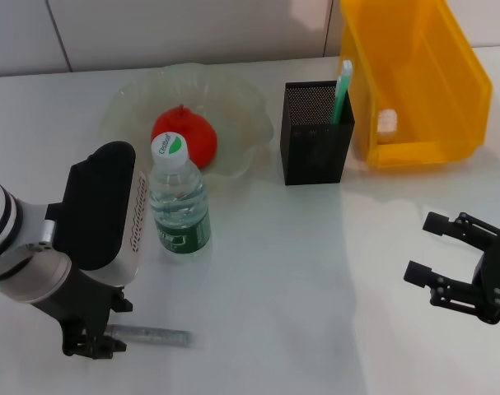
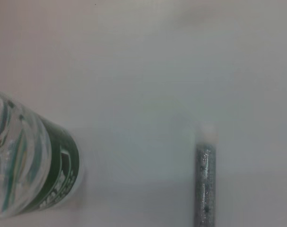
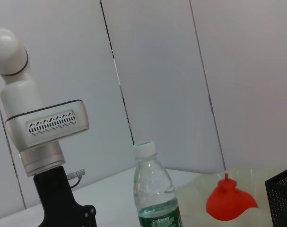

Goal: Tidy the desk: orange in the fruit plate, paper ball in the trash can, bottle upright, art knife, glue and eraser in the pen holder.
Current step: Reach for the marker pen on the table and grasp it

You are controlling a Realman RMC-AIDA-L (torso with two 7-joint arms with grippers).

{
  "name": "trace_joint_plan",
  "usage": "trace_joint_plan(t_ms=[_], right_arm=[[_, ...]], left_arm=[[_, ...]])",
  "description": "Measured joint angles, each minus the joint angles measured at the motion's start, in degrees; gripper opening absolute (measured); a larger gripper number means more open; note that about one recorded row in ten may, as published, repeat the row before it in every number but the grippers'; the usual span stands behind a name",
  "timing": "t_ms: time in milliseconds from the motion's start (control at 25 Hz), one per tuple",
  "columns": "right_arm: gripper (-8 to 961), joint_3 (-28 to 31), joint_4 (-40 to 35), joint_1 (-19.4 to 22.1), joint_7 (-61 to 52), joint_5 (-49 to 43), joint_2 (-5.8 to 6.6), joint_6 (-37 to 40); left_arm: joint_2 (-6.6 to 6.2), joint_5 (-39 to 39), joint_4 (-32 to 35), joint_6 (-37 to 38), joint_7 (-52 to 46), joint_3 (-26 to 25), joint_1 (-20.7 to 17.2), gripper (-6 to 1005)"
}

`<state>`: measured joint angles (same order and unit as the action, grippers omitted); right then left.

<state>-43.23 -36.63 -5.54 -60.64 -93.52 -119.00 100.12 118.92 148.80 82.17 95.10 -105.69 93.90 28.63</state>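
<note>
The left hand (image 1: 91, 344) sits low over one end of the glue stick (image 1: 153, 336) lying on the worktop (image 1: 299, 280); its jaws are part open. A skewed pinch could roll the stick. The right hand (image 1: 447, 259) hovers spread.

A: What's hidden near the counter's front-left corner?

B: The left gripper (image 1: 91, 344) hides one end of a tube. The glitter glue tube (image 1: 155, 336) looks blurred there, 1 end covered.

A: And the yellow bin (image 1: 447, 123)?

B: Its top is cut off; the white lump (image 1: 386, 122) inside is too small to identify.
</note>
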Motion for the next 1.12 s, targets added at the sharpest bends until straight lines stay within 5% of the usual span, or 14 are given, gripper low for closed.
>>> trace_joint_plan(t_ms=[280, 1120], right_arm=[[817, 0.3, 0.17, 0.0, 0.0, -0.6, 0.0, -0.15], [814, 0.49, 0.16, -0.24, -0.32, -0.61, 0.02, -0.08]], left_arm=[[0.0, 0.16, 0.03, -0.07, -0.05, 0.8, 0.2, 417], [0.17, 1.44, -3.78, -2.47, -0.21, 2.68, 1.78, 408]])
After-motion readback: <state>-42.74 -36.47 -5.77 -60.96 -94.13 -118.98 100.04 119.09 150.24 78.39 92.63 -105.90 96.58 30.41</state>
